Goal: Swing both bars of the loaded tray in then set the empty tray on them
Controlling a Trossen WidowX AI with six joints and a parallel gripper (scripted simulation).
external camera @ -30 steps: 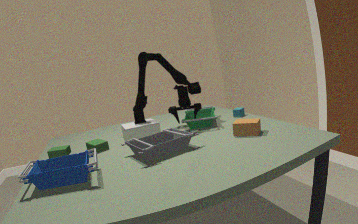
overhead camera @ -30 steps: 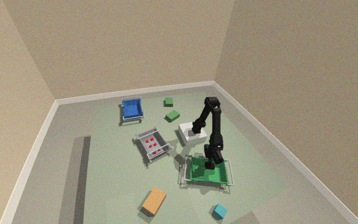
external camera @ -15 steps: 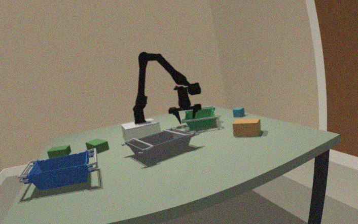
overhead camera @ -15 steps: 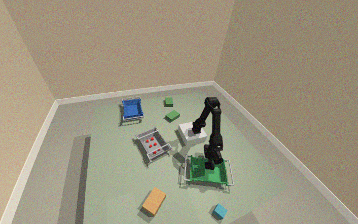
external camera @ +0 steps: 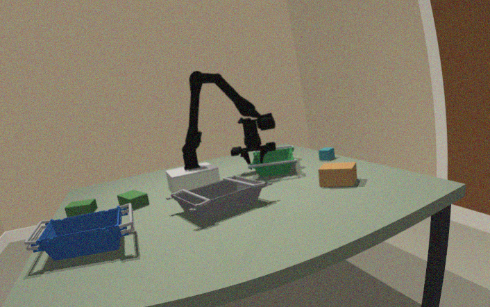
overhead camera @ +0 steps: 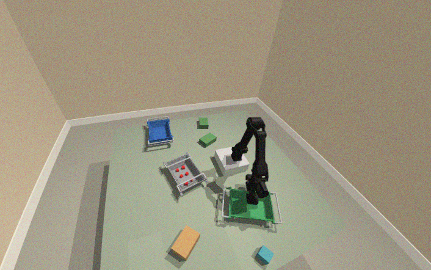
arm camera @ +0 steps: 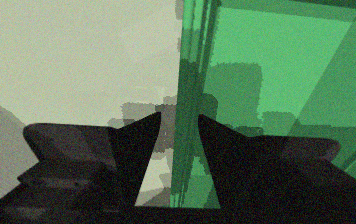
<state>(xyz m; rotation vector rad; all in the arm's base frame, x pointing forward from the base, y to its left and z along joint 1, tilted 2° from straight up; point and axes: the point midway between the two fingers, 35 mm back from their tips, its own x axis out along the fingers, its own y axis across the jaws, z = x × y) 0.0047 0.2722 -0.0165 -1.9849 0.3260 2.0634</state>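
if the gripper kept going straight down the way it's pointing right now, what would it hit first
Probably the green tray. The gripper points down with its jaws straddling the tray's side wall, still partly apart, so pushing on would likely seat that wall's rim against the gripper body between them. Depth there is hard to judge.

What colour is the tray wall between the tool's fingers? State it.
Green; the tray wall shows best in the wrist view, between the tool fingers.
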